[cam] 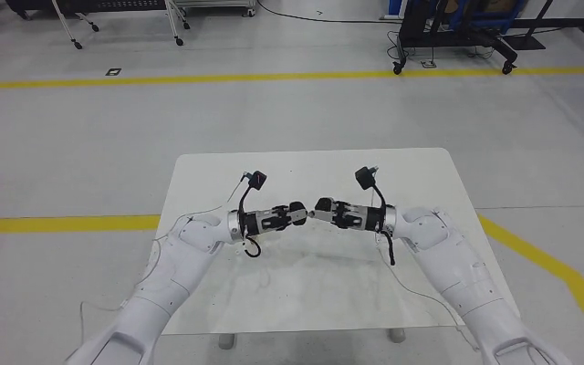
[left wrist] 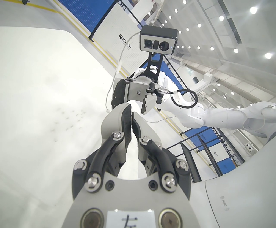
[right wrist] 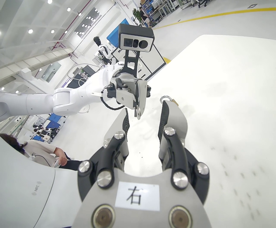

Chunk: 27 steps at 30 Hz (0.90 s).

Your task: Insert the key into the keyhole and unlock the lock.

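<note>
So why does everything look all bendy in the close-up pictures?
Left wrist view: a wide lens bows the ceiling beams, and the lights glare white. Right wrist view: the yellow floor line curves. Top view: the table edges look nearly straight.

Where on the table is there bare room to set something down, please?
Crowded: the middle of the table, where left gripper, key and right gripper meet. Free: the strip beyond them, and the near strip between the arms.
</note>
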### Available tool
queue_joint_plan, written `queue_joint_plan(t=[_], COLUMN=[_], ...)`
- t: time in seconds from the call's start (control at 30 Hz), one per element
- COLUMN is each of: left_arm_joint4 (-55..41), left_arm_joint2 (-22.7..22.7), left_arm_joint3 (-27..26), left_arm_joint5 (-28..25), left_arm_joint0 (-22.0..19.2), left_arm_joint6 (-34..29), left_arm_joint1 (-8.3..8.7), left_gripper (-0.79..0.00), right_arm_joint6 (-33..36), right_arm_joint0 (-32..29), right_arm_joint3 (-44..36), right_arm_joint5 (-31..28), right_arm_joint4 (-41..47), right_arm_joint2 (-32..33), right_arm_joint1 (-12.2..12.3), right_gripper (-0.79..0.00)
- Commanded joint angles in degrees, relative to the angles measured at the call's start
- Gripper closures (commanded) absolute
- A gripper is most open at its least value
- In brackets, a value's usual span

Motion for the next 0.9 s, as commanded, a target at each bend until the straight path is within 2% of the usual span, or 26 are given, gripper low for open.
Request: queue_joint_plan(t=[0.0, 0.2, 0.3, 0.47, 0.5, 0.53, 0.7, 0.87], left_arm_joint4=[-0.02, -0.13, -0.27, -0.35, -0.02, 0.01, 0.77, 3.24], left_arm_joint2=[0.27, 0.62, 0.83, 0.77, 0.75, 0.78, -0.56, -4.47], left_arm_joint3=[0.09, 0.38, 0.46, 0.85, 0.95, 0.98, 1.11, 0.22], left_arm_joint5=[-0.01, -0.19, -0.13, -0.27, -0.27, -0.20, -2.51, -5.29], left_arm_joint0=[-0.13, -0.39, -0.48, -0.72, -0.78, -0.73, -0.61, 0.40], left_arm_joint6=[-0.18, -0.13, -0.34, -0.20, -0.01, 0.30, 4.10, 8.56], left_arm_joint1=[-0.02, 0.01, 0.04, 0.16, 0.19, 0.18, 0.39, 1.52], left_gripper=[0.000, 0.000, 0.000, 0.000, -0.409, -0.785, -0.785, -0.785], right_arm_joint6=[0.25, 0.65, 0.89, 1.20, 1.29, 1.38, 0.91, -1.36], right_arm_joint0=[0.31, 1.03, 1.33, 1.63, 1.70, 1.78, 2.00, 0.97], right_arm_joint3=[0.38, 1.86, 2.43, 3.33, 3.57, 3.88, 5.56, 7.49], right_arm_joint5=[-0.07, -0.52, -0.87, -2.17, -2.52, -2.85, -4.78, -8.15], right_arm_joint4=[0.59, 1.76, 2.34, 4.54, 5.00, 5.34, 6.79, 7.78], right_arm_joint2=[-0.40, -1.41, -1.95, -2.86, -2.97, -3.01, -1.93, 2.61], right_arm_joint1=[-0.03, -0.07, -0.11, -0.21, -0.21, -0.19, 0.22, 1.54], right_gripper=[-0.292, -0.139, 0.000, 0.000, 0.000, 0.000, 0.000, 0.000])
